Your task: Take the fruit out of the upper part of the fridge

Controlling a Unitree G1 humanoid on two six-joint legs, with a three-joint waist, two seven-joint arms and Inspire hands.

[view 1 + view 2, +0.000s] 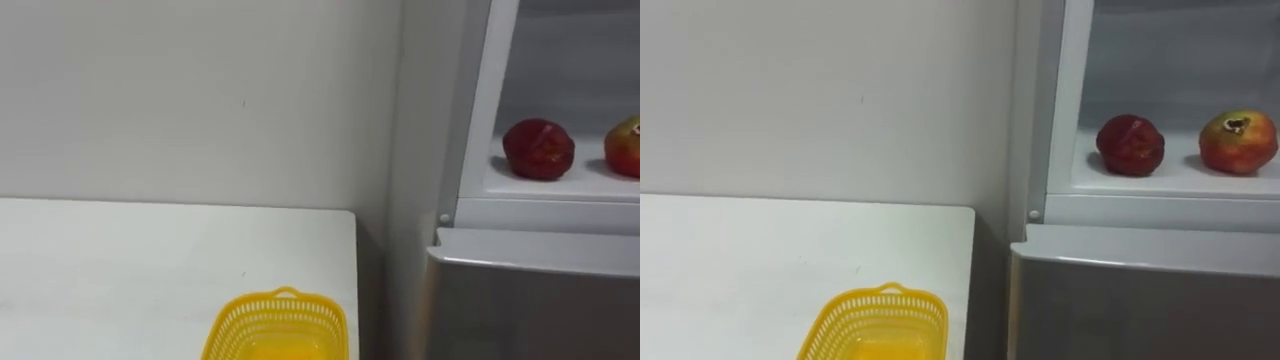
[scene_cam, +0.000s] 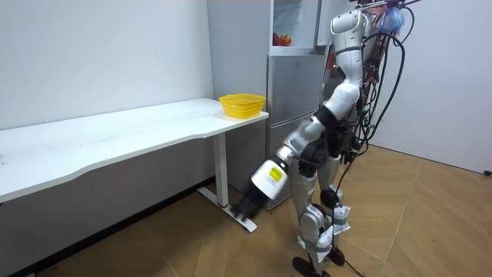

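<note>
Red against white: a dark red fruit (image 1: 1130, 145) sits on the shelf (image 1: 1160, 182) of the fridge's (image 2: 296, 85) upper compartment, which stands open. Just to its right, apart from it, is a red-and-yellow fruit (image 1: 1238, 142) with a dark crown on top. Both rest on the shelf, untouched. Below the shelf's front edge the grey lower door (image 1: 1140, 310) is shut.

To the left of the fridge runs a white tabletop (image 1: 150, 270), its far edge against a pale wall (image 1: 200, 100). A yellow plastic basket (image 1: 285, 297) of open mesh stands upright near the tabletop's right end, at its near side, well apart from the fruit. What lies in its bottom I cannot tell.

In the room view the robot stands upright on the wooden floor (image 2: 430, 215) in front of the fridge, just past the right end of the tabletop, its head level with the open compartment. Its left arm reaches down and out towards the room view's left, and the left hand (image 2: 247, 206) hangs low beside the table's leg (image 2: 223, 169), near the floor and far below the fruit. It is a dark shape there, and I cannot tell whether it is open or closed; nothing can be seen in it.
</note>
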